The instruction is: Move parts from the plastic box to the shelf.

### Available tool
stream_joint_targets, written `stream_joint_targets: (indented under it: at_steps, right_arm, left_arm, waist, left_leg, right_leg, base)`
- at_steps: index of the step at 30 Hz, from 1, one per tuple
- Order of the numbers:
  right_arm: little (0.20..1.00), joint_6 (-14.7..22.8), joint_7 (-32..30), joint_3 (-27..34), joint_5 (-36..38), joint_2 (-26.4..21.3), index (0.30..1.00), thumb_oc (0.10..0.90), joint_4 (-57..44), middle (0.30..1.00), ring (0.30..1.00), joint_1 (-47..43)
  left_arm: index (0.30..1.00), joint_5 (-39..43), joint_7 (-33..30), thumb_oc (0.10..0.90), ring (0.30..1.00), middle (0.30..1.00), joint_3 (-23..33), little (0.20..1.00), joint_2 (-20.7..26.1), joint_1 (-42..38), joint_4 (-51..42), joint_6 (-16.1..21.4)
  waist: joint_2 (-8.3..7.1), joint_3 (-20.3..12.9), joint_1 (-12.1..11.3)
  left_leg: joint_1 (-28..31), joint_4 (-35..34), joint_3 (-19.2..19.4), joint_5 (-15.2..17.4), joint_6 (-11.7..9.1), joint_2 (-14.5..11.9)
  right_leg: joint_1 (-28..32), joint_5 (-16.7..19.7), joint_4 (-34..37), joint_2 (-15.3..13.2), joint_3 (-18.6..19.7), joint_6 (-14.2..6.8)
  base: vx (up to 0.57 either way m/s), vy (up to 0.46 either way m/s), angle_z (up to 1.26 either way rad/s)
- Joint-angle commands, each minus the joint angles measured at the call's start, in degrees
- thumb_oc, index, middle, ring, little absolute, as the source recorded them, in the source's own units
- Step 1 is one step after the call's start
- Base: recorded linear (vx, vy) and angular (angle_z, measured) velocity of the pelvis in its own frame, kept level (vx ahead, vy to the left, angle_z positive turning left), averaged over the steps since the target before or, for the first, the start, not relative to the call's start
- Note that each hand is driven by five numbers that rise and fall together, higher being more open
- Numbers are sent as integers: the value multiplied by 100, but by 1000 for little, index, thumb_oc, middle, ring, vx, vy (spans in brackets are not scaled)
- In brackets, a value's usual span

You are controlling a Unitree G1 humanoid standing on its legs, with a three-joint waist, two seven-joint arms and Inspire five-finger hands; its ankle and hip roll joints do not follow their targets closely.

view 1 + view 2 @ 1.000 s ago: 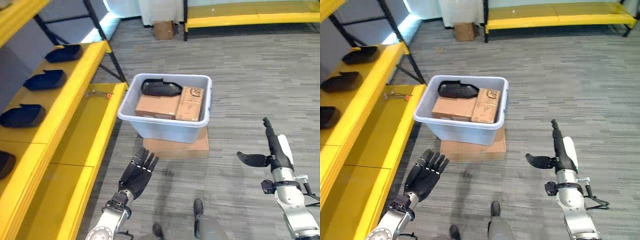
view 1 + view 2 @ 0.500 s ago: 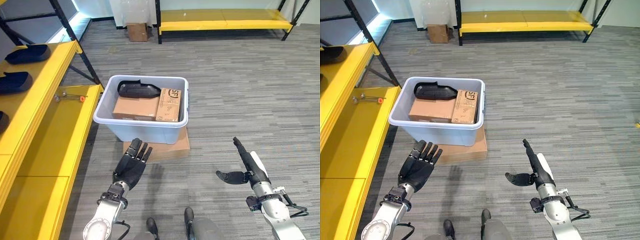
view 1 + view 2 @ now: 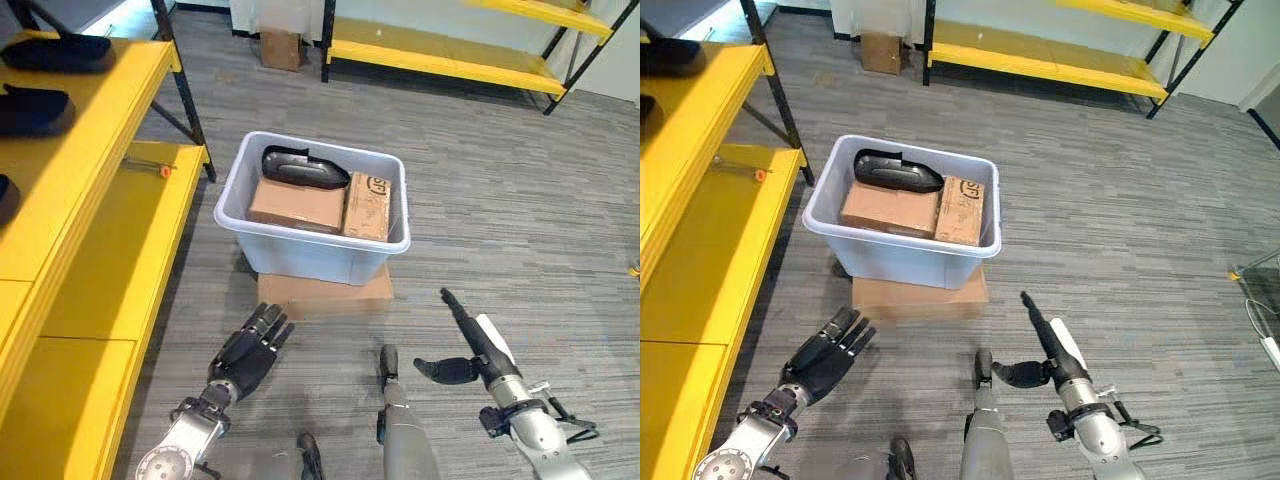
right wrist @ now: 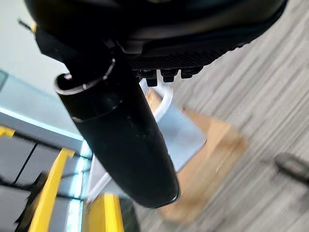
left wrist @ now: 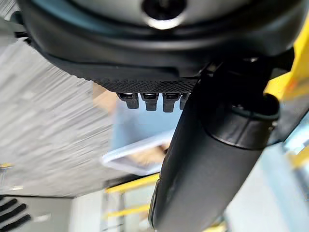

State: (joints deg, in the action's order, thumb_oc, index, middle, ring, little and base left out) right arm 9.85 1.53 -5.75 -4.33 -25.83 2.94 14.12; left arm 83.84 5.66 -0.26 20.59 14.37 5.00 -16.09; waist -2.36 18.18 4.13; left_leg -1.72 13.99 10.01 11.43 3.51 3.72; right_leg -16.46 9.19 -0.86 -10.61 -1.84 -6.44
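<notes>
Near the yellow shelf [image 3: 90,200]: plastic box [image 3: 315,255] on cardboard, holding a black part [image 3: 298,168] atop what look like cartons. Below, left hand [image 3: 245,355] and right hand [image 3: 470,345], fingers straight, empty.

Left hand [image 5: 212,159] with straight fingers, plastic box [image 5: 140,145] beyond

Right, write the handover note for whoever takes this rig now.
Left hand: open, empty, low in front of the box.
Right hand: open, empty, out to the right over the floor.
The box sits on a flat carton beside the shelf. One black part lies in it on top of two cartons.
Done: black parts lie on the shelf.
Left: pick the last part and shelve it.
</notes>
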Motion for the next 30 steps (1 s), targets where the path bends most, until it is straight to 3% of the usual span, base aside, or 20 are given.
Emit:
stream_joint_targets:
  at_steps: [1, 2, 3, 4, 5, 6, 16, 17, 19, 20, 21, 26, 30]
  right_arm:
    - [1000, 538, 335, 164, 188, -761, 1000, 900, -860, 1000, 1000, -981]
    - [1000, 543, 439, 147, 30, -872, 1000, 900, -913, 1000, 1000, -974]
    - [1000, 322, 329, 244, 533, -967, 1000, 900, -867, 1000, 1000, -892]
    - [1000, 546, 622, 305, 1304, -827, 1000, 900, -624, 1000, 1000, -833]
    - [1000, 496, 638, 299, 1392, -787, 1000, 900, -645, 1000, 1000, -819]
    - [1000, 377, 761, 202, 1803, -543, 1000, 900, -600, 1000, 1000, -755]
    - [1000, 234, 725, 77, 1739, -208, 1000, 900, -667, 1000, 1000, -561]
    - [1000, 637, 990, 132, 2958, 149, 1000, 900, 25, 1000, 1000, -800]
    - [1000, 664, 1069, 148, 3011, 169, 1000, 900, 32, 1000, 1000, -766]
    - [1000, 604, 1131, 174, 3061, 214, 1000, 900, -80, 1000, 1000, -697]
    - [1000, 573, 1084, 160, 3024, 239, 1000, 900, -167, 1000, 1000, -636]
    - [1000, 622, 842, 43, 2988, 324, 1000, 900, 234, 1000, 1000, -853]
    - [1000, 420, 729, 46, 2823, 256, 1000, 900, 186, 1000, 1000, -843]
  left_arm:
    - [1000, 291, 715, 900, 1000, 1000, 270, 1000, -325, -4, -1501, -35]
    - [1000, 263, 678, 900, 1000, 1000, 269, 1000, -386, -62, -1449, -126]
    - [1000, 93, 757, 900, 1000, 1000, 166, 1000, -538, -347, -1252, -444]
    - [1000, -22, 765, 900, 1000, 1000, 13, 1000, -634, -501, -1135, -414]
    - [1000, -19, 723, 900, 1000, 1000, -7, 1000, -645, -497, -1153, -385]
    - [1000, -15, 737, 900, 1000, 1000, -72, 1000, -700, -513, -1118, -191]
    - [1000, -156, 842, 900, 1000, 1000, -85, 1000, -657, -422, -1085, -119]
    - [1000, -653, 920, 900, 1000, 1000, -822, 1000, -1087, -1220, -55, 190]
    - [1000, -677, 1015, 900, 1000, 1000, -802, 1000, -1035, -1170, -63, 281]
    - [1000, -594, 1049, 900, 1000, 1000, -709, 1000, -900, -1112, -119, 279]
    - [1000, -593, 1091, 900, 1000, 1000, -641, 1000, -887, -1080, -133, 242]
    - [1000, -737, 1234, 900, 1000, 1000, -593, 1000, -1008, -990, -84, 57]
    - [1000, -632, 1000, 900, 1000, 1000, -540, 1000, -1046, -902, -204, 67]
  waist:
    - [58, -540, 103]
    - [92, -498, 145]
    - [158, -422, 257]
    - [264, -365, 283]
    - [259, -375, 285]
    - [247, -560, 339]
    - [165, -810, 365]
    - [178, -747, 322]
    - [199, -724, 311]
    - [136, -676, 314]
    - [112, -656, 340]
    - [98, -855, 158]
    - [74, -993, 135]
  left_leg:
    - [1096, -1487, -103, -668, -740, -1417]
    - [913, -1179, 122, -964, -792, -1651]
    - [532, -565, 742, -1685, -983, -2035]
    - [146, -842, 962, -1766, -882, -1439]
    - [165, -905, 975, -1772, -870, -1431]
    - [490, -1429, 1017, -1602, -818, -1300]
    - [897, -1803, 1098, -1309, -732, -1152]
    - [421, -1400, 517, -1224, -238, -646]
    - [517, -1492, 622, -1321, -294, -745]
    - [668, -1560, 629, -1309, -342, -716]
    - [770, -1621, 573, -1285, -316, -690]
    - [856, -1822, 462, -1327, -423, -759]
    - [909, -1891, 526, -1280, -468, -757]
  right_leg:
    - [758, -353, -446, -175, -389, -366]
    - [875, -601, -610, -95, -546, -165]
    - [1255, -839, -589, 4, -978, 66]
    - [1576, -803, -369, 143, -1102, 132]
    - [1627, -798, -319, 148, -1109, 139]
    - [1815, -673, 89, 166, -1077, 79]
    - [2013, -485, 517, 173, -1037, -45]
    - [1364, -1312, -2646, 328, -837, 68]
    - [1409, -1255, -2074, 439, -1017, 139]
    - [1482, -1074, -1289, 482, -1126, 72]
    - [1350, -808, -1219, 440, -991, -45]
    - [1826, -790, -345, 460, -987, -33]
    - [2092, -723, 87, 449, -1003, -13]
  base:
    - [91, -767, 111]
    - [51, -765, 80]
    - [93, -681, 185]
    - [122, -467, 232]
    - [236, -99, 93]
    - [153, 60, -75]
    - [87, 20, -45]
    - [40, -33, 2]
    - [102, -131, 16]
    - [191, -191, 15]
    - [179, -215, -6]
    - [122, -150, -2]
    - [95, -29, -4]
